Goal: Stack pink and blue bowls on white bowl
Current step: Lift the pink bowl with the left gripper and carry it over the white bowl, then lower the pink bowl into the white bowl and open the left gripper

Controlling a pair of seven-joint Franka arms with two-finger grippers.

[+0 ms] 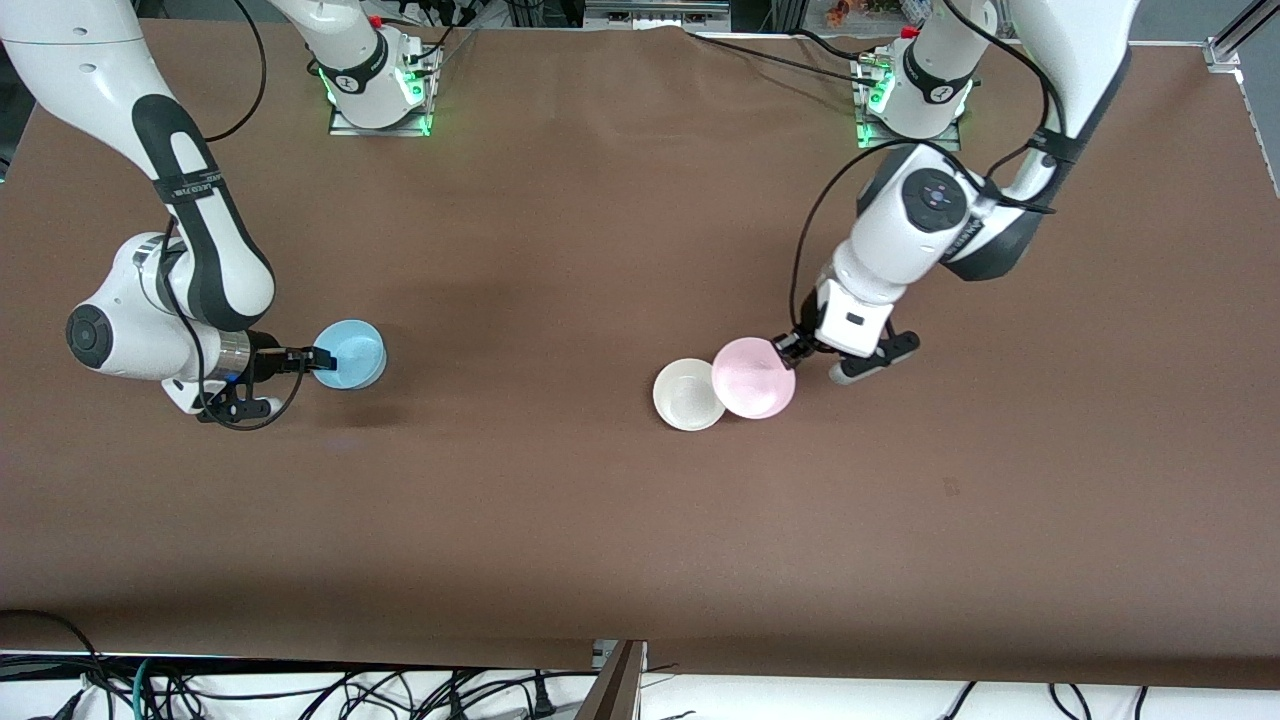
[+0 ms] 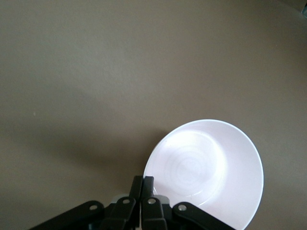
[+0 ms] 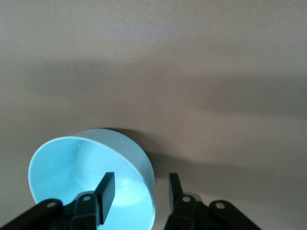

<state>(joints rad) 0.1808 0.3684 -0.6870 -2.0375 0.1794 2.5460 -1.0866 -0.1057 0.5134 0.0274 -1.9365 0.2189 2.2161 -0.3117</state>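
Left claw (image 1: pixel 789 349) pinches pink bowl (image 1: pixel 754 377); right claw (image 1: pixel 318 358) spread astride blue bowl (image 1: pixel 350 354) rim.

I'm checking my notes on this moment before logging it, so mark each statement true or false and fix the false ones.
1. The left gripper is shut on the pink bowl's rim. True.
2. The pink bowl is already nested squarely inside the white bowl. False: it overlaps the white bowl's edge toward the left arm's end in the front view, not centred in it.
3. The right gripper has one finger inside the blue bowl and one outside its wall. True, and the fingers stand apart.
4. The blue bowl sits beside the white bowl. False: it is well apart, toward the right arm's end of the table.
5. The white bowl is upside down. False: it is open side up.
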